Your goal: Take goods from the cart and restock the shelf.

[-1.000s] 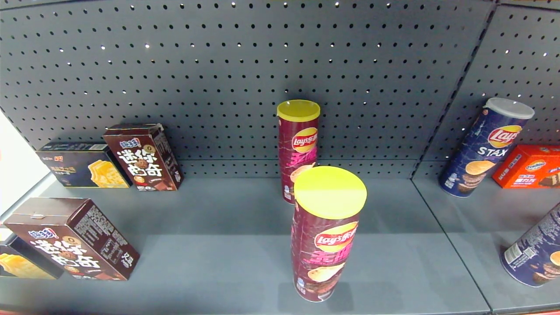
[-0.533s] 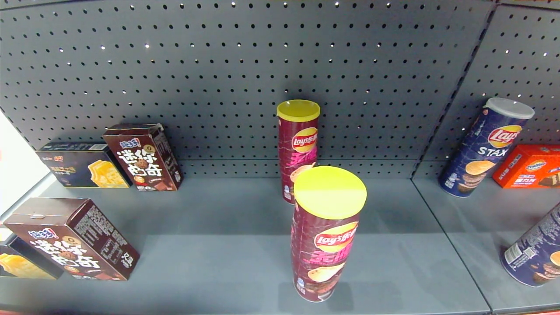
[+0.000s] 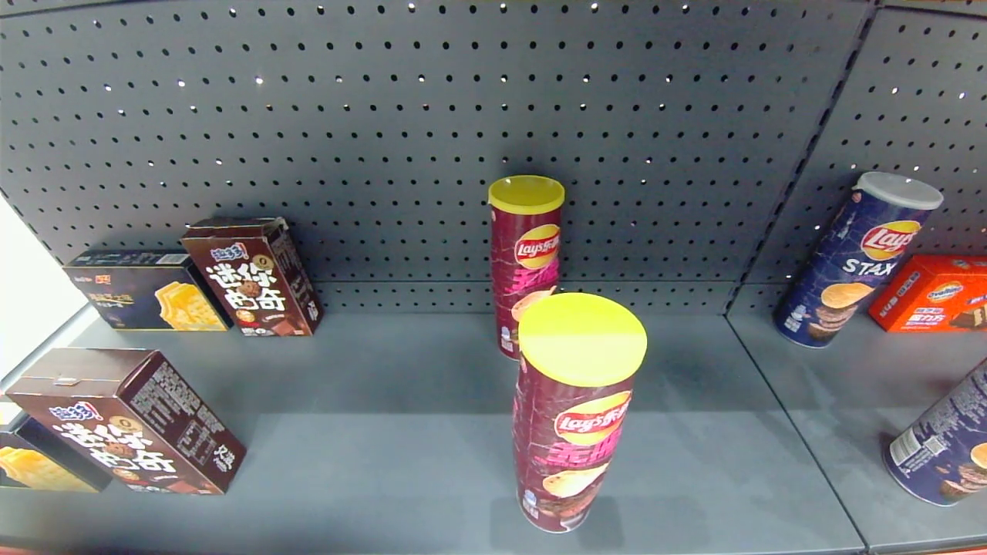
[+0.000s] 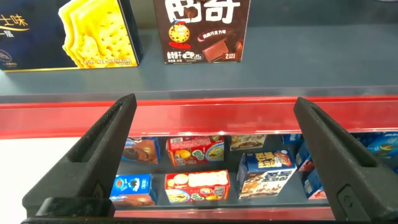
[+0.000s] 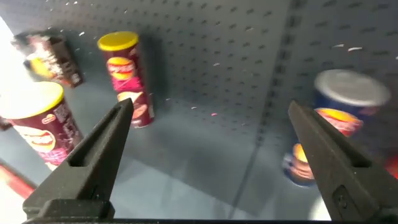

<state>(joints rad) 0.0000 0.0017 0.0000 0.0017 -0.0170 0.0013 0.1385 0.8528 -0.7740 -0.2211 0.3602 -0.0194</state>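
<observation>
Two maroon chip cans with yellow lids stand upright on the grey shelf (image 3: 370, 439): one near the front (image 3: 574, 412), one against the pegboard (image 3: 526, 262). In the right wrist view both cans appear, the front can (image 5: 38, 127) and the back can (image 5: 127, 78), with my right gripper (image 5: 214, 168) open and empty, off to their right and short of the shelf. My left gripper (image 4: 214, 155) is open and empty in front of the shelf's red front rail (image 4: 205, 115), facing a brown cookie box (image 4: 202, 31) and a dark cracker box (image 4: 74, 34).
Brown cookie boxes (image 3: 250, 274) (image 3: 127, 420) and cracker boxes (image 3: 146, 299) stand at the shelf's left. Blue chip cans (image 3: 856, 258) (image 3: 937, 451) and an orange box (image 3: 929, 293) occupy the right bay. A lower shelf holds several small boxes (image 4: 196, 186). Open floor lies between boxes and maroon cans.
</observation>
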